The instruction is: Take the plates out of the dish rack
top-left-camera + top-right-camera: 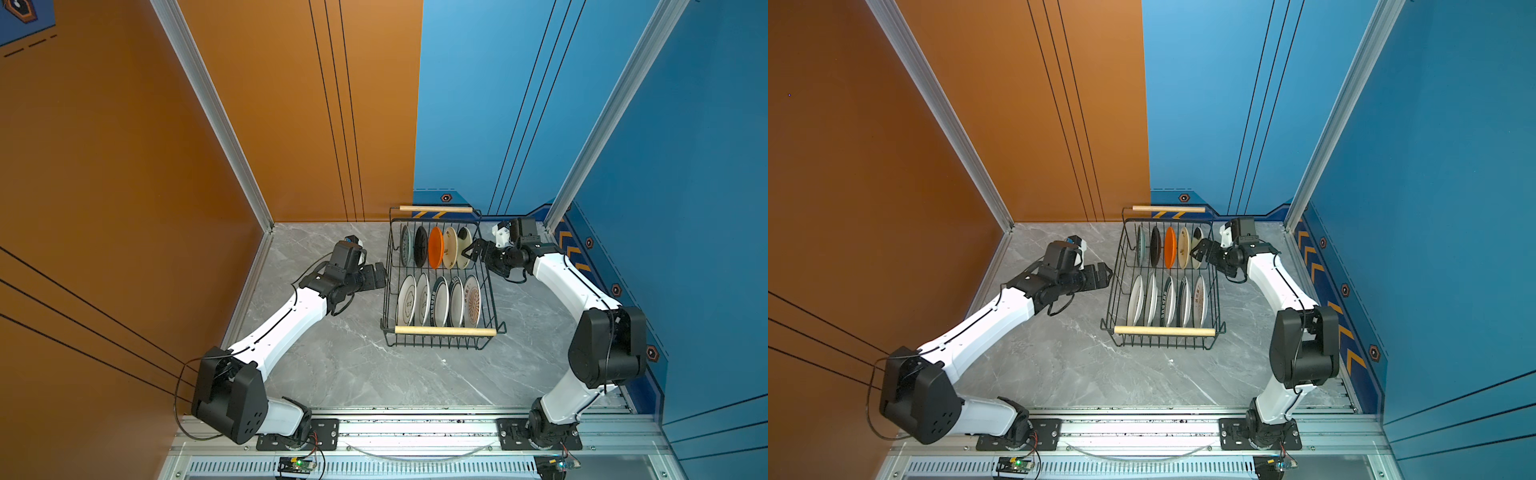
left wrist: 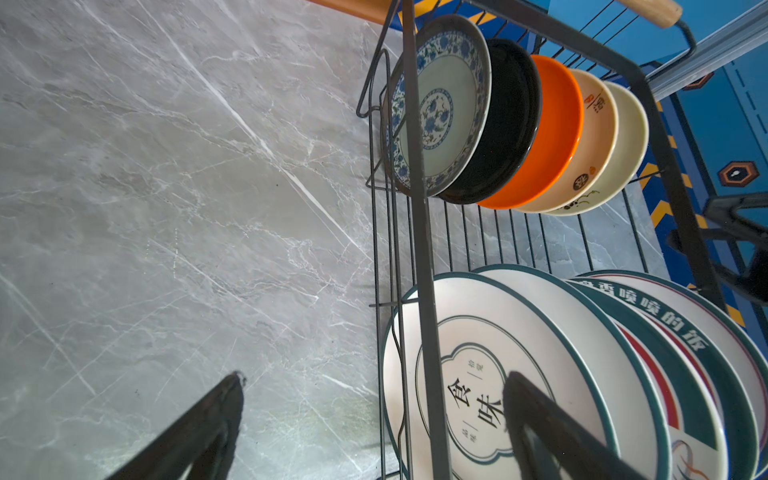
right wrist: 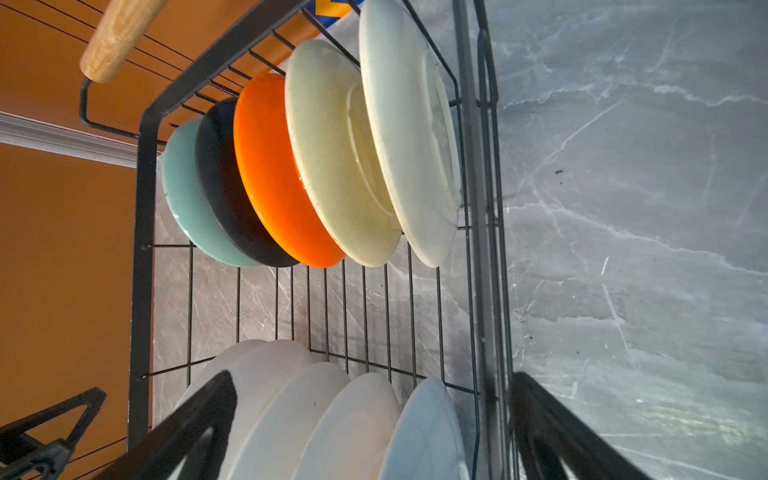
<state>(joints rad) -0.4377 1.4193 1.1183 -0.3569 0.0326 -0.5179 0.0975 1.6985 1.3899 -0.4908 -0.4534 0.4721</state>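
The black wire dish rack (image 1: pixel 444 331) (image 1: pixel 1165 331) stands on the table at the back, right of centre. Its far row holds several plates on edge, among them an orange plate (image 1: pixel 435 248) (image 2: pixel 548 133) (image 3: pixel 274 174) and a black one (image 1: pixel 420 247). The near row holds several white plates (image 1: pixel 424 301) with dark rims, the leftmost marked with Chinese characters (image 2: pixel 478 374). My left gripper (image 1: pixel 380 276) (image 1: pixel 1102 276) (image 2: pixel 374 378) is open at the rack's left wall, holding nothing. My right gripper (image 1: pixel 471 251) (image 1: pixel 1198 251) (image 3: pixel 372 376) is open at the right wall beside the far row, also holding nothing.
The grey marble table (image 1: pixel 332 353) has bare room left of the rack and in front of it. An orange wall (image 1: pixel 124 166) closes the left side and a blue wall (image 1: pixel 685 208) the right. An aluminium rail (image 1: pixel 415 428) runs along the front edge.
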